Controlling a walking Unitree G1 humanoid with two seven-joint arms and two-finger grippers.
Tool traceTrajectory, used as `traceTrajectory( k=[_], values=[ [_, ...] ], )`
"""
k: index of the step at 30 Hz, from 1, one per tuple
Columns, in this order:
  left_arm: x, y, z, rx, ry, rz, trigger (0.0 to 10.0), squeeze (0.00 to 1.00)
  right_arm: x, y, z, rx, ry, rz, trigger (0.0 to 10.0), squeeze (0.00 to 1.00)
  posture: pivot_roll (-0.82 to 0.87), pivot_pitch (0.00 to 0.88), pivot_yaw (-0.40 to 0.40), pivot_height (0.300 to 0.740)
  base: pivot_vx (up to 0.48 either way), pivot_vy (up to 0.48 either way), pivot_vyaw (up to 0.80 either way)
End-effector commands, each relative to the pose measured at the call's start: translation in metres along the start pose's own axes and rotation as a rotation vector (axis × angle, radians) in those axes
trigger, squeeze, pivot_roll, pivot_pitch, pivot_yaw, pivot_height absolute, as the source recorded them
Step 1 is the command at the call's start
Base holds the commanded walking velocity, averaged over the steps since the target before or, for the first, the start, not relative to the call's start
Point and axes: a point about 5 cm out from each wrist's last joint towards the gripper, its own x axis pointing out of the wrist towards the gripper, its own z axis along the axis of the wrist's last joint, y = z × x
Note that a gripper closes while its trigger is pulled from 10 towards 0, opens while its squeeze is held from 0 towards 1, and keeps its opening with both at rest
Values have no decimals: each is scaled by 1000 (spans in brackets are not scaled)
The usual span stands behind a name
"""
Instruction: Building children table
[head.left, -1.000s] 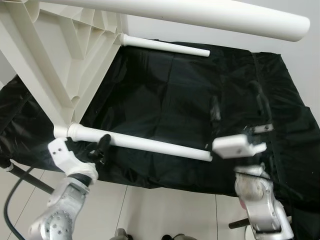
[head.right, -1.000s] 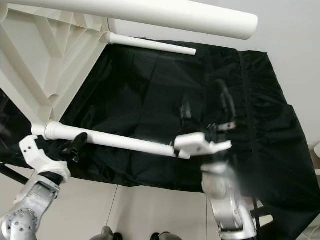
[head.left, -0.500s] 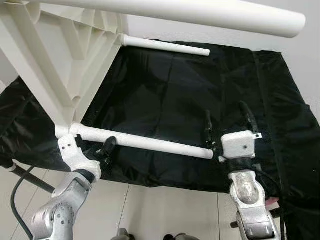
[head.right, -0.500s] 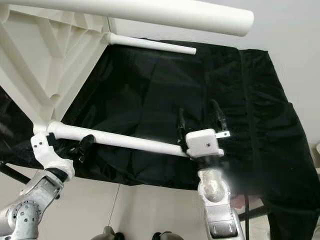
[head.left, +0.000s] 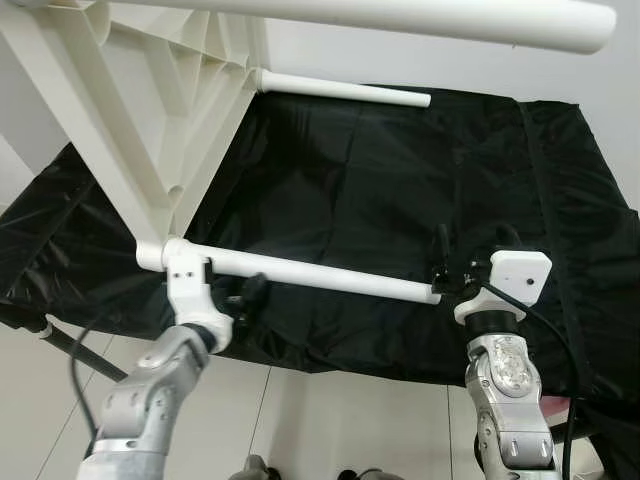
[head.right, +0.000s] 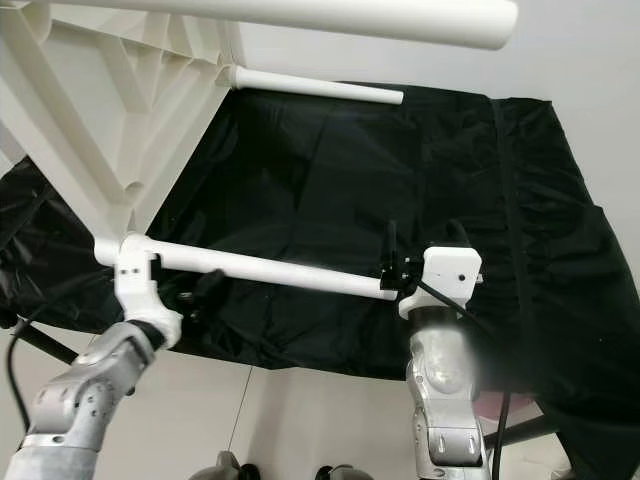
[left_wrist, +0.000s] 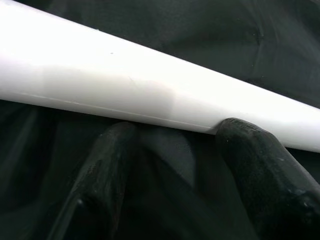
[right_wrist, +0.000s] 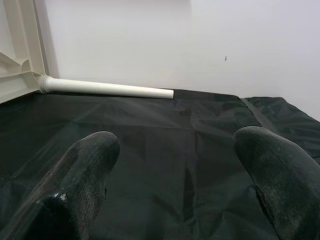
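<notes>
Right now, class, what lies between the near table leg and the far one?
In the left eye view, only bare black cloth lies between the near leg and the far leg.

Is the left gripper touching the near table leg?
Touching. The left wrist view shows the leg resting across the open left gripper, with one fingertip pressed against its underside and no gap.
</notes>
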Motion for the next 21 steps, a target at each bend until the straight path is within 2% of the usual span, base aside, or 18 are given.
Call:
traceTrajectory(
  k=[1,7,10,11,13,16,17,18,19,21],
  values=[
    [3,-4,-6,3,25,-28,10000,0,-1,-1,1,9,5,-3,10000,0,-65,138,67,740,0,0,0],
    [7,-17,-9,-6,18,-78,10000,0,-4,-3,2,-29,-6,0,10000,0,-66,140,72,740,0,0,0],
    [3,-16,-6,-15,6,-100,10000,0,-5,1,10,-137,-80,38,10000,0,-54,146,70,740,0,0,0],
    [-4,-13,-1,-44,-13,-117,10000,0,-5,5,15,-200,-131,67,10000,0,-45,152,69,740,0,0,0],
    [-4,-13,-1,-44,-13,-117,10000,0,-5,5,15,-200,-131,67,10000,0,-45,152,69,740,0,0,0],
    [-25,-5,12,-102,-64,-169,10000,0,-7,14,27,-381,-271,117,10000,0,-21,159,61,740,0,0,0],
    [-33,0,12,-89,-59,-166,10000,0,-9,17,30,-458,-331,121,10000,0,-11,160,56,740,0,0,0],
    [-33,0,12,-89,-59,-166,10000,0,-9,17,30,-458,-331,121,10000,0,-11,160,56,740,0,0,0],
    [-43,9,12,-89,-47,-149,10000,0,-12,22,32,-553,-414,141,10000,0,-3,162,51,740,0,0,0],
    [-45,12,11,-91,-45,-144,10000,0,-13,24,32,-579,-435,148,10000,0,-3,162,51,740,0,0,0]
  ],
)
